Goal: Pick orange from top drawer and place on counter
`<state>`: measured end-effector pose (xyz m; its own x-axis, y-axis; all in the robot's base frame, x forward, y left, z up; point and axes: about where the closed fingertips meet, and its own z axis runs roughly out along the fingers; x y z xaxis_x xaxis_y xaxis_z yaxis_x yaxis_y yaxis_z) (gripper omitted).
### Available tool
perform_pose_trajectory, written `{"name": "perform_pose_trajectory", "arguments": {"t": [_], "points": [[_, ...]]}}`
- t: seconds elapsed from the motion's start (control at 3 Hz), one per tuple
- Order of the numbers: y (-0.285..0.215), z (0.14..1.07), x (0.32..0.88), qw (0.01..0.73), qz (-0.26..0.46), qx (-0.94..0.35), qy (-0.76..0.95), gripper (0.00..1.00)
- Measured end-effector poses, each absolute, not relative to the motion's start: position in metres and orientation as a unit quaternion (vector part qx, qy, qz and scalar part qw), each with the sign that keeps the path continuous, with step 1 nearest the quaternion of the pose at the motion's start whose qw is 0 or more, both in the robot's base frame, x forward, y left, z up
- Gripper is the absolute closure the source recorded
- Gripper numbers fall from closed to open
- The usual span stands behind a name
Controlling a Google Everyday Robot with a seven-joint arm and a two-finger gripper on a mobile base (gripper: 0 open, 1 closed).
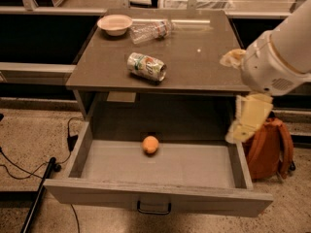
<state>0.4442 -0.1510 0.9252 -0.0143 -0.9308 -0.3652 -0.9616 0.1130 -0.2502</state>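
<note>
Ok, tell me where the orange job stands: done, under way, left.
Done: the top drawer stands pulled open, the orange exposed on its floor. Under way: the gripper hangs over the drawer's right wall, apart from the orange. Left: reach in, grasp the orange, lift it and set it on the counter.

The gripper [238,130] hangs over the right wall of the top drawer [160,198], and its arm [286,47] is cut off by the view's right edge. Right of the drawer, the gripper hides part of the orange-brown backpack [269,149]. The drawer's back lies in shadow.
</note>
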Motion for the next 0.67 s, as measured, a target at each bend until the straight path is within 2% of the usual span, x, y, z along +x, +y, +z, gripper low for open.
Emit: {"name": "perform_pose_trajectory", "arguments": {"t": [0.33,0.67], "points": [[-0.1,0.867,0.474,0.294,0.136,-0.67,0.668,0.0],[-0.021,0.808,0.498,0.394,0.246,-0.637,0.616,0.0]]}}
